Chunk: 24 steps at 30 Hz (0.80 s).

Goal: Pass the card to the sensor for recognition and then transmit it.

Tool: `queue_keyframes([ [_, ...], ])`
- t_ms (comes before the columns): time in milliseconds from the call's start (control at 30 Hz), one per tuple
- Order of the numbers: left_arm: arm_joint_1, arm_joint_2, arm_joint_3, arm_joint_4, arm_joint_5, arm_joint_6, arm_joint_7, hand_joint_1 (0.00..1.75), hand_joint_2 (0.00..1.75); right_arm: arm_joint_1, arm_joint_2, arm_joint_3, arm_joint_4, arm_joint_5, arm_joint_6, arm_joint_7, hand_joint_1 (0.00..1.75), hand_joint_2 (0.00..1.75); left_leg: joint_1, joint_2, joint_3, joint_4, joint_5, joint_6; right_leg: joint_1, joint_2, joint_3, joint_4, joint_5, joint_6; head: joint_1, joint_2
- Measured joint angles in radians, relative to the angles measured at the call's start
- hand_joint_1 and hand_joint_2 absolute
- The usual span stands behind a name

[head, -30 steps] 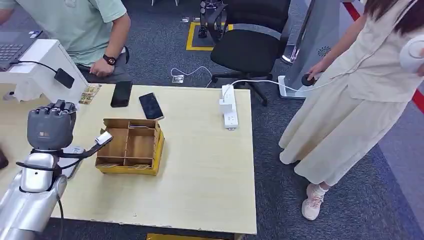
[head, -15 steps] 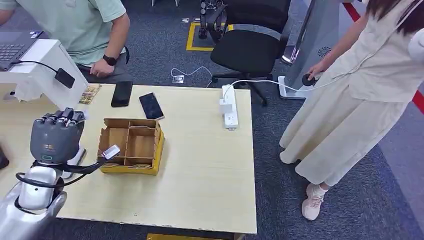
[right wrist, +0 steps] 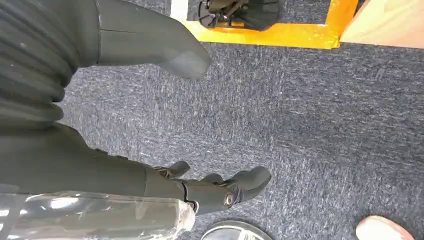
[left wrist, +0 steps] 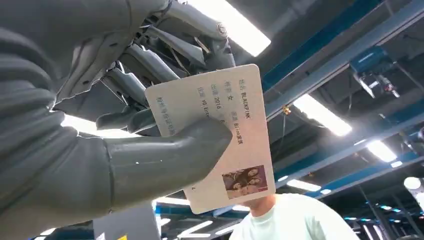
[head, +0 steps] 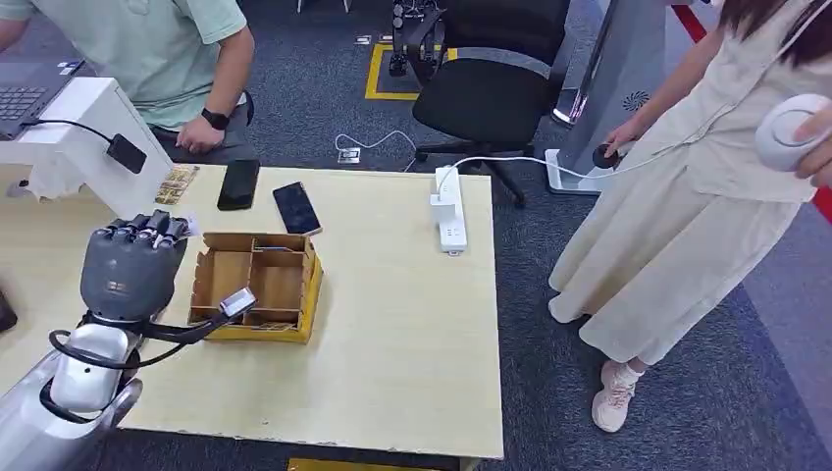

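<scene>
The ID card [left wrist: 220, 135] sat pinched between the left hand's [head: 130, 267] thumb and fingers, seen from the wrist; the head view showed that hand raised beside the cardboard organizer [head: 257, 285]. The right hand [right wrist: 150, 115] hung empty, fingers apart.

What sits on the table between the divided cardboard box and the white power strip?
Nothing: in the head view the light wooden table is bare between the brown divided cardboard box and the white power strip.
</scene>
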<state>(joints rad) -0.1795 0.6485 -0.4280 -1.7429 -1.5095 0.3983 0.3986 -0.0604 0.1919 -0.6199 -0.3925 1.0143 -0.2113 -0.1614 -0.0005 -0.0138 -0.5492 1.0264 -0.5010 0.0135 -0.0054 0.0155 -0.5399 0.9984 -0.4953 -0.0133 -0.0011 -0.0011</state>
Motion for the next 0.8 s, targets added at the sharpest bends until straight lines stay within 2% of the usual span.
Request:
queue_keyframes([
  [100,-0.002,-0.005,-0.005,0.000,0.000,-0.008,-0.007,1.75,1.75,0.001,0.000,0.000,-0.008,0.014,0.005,0.001,0.00,1.75,0.000,0.000,0.000,0.000,0.000,0.000,0.000,0.000,0.000,0.000,0.000,0.000,-0.001,0.000],
  [233,-0.003,-0.053,0.030,0.042,0.000,-0.023,-0.155,1.75,1.75,0.000,0.005,0.000,-0.016,0.046,0.020,0.001,0.00,1.75,0.000,0.000,0.000,0.000,0.000,0.000,0.000,0.000,0.000,0.000,0.000,0.000,0.000,0.000],
  [333,-0.034,-0.087,0.076,0.127,0.000,-0.034,-0.209,1.75,1.75,-0.004,0.008,-0.002,-0.019,0.061,0.023,0.001,0.00,1.75,-0.001,0.000,0.000,0.000,0.001,-0.001,0.000,0.000,0.000,0.000,0.001,0.000,0.000,0.000],
  [533,-0.058,-0.126,0.121,0.207,0.000,-0.034,-0.215,1.75,1.75,-0.006,0.009,-0.003,-0.024,0.064,0.023,0.001,0.00,1.75,0.000,0.000,0.000,0.000,0.001,-0.001,0.000,0.000,0.000,0.000,0.001,0.000,0.000,0.000],
  [800,-0.067,-0.145,0.132,0.240,0.000,-0.046,-0.215,1.75,1.75,-0.007,0.009,-0.004,-0.024,0.067,0.023,0.001,0.00,1.75,0.000,0.000,0.000,0.000,0.001,-0.001,0.000,0.000,0.000,0.000,0.001,0.000,0.000,0.000],
])
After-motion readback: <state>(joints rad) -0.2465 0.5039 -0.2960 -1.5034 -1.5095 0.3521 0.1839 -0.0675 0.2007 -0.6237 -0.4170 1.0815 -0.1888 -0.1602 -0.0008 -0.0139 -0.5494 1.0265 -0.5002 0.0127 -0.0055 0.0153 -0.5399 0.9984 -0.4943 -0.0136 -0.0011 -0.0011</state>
